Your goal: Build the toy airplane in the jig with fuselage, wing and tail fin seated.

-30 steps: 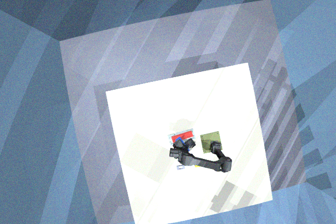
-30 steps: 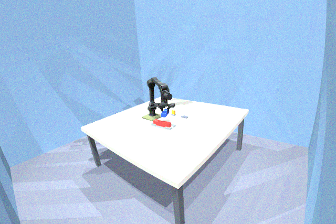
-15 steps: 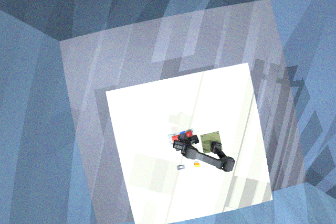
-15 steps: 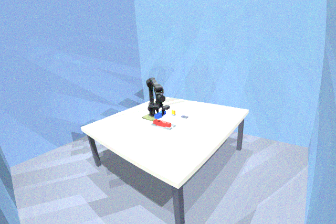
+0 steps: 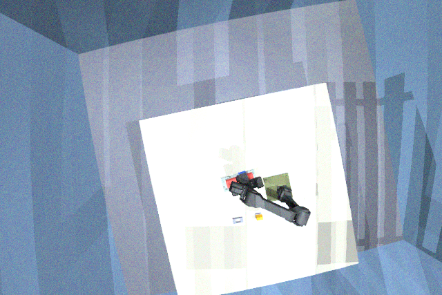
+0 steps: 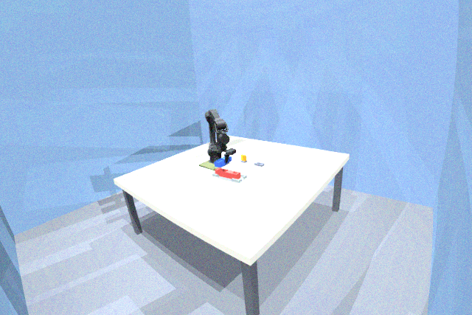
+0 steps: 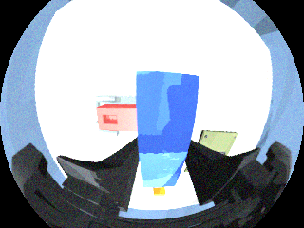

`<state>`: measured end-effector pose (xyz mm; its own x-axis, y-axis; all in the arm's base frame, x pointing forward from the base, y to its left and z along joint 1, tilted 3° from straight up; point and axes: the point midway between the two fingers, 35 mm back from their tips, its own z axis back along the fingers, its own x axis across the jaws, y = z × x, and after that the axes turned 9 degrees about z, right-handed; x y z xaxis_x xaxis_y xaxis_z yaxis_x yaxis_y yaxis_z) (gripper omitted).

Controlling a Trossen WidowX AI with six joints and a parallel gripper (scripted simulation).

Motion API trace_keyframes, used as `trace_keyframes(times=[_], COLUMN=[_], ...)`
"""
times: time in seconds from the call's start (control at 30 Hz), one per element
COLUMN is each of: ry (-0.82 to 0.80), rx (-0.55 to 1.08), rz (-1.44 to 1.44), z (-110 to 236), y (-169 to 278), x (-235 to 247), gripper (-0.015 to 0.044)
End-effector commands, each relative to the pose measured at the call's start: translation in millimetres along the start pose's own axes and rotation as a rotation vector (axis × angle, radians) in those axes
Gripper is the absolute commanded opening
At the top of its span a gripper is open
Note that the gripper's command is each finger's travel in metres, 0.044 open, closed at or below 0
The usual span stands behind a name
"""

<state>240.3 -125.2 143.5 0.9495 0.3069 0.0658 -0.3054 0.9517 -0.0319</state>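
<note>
The red fuselage lies lengthwise in the pale cradle, a socket opening in its top. My gripper is shut on the blue wing and holds it above the table. From above, the wing crosses over the fuselage's middle; the side view shows it held higher. Its tab and the middle socket are hidden. In the top view the wrist covers the fingertips. The orange tail fin stands apart on a small grey holder.
The arm stands on an olive base plate, beside the cradle. A second small grey holder, with nothing in it, lies near the tail fin.
</note>
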Motion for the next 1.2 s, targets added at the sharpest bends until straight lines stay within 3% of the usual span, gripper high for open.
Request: trace_keyframes(times=[0.0,0.4,1.17], ry=[-0.006,-0.006,-0.006], rx=[0.002,0.002,0.002], rz=[-0.007,-0.007,-0.007], z=[0.2,-0.7,-37.4], y=[0.2,0.6,0.7], x=[0.6,1.6,1.9], gripper=[0.0195,0.0195,0.0195])
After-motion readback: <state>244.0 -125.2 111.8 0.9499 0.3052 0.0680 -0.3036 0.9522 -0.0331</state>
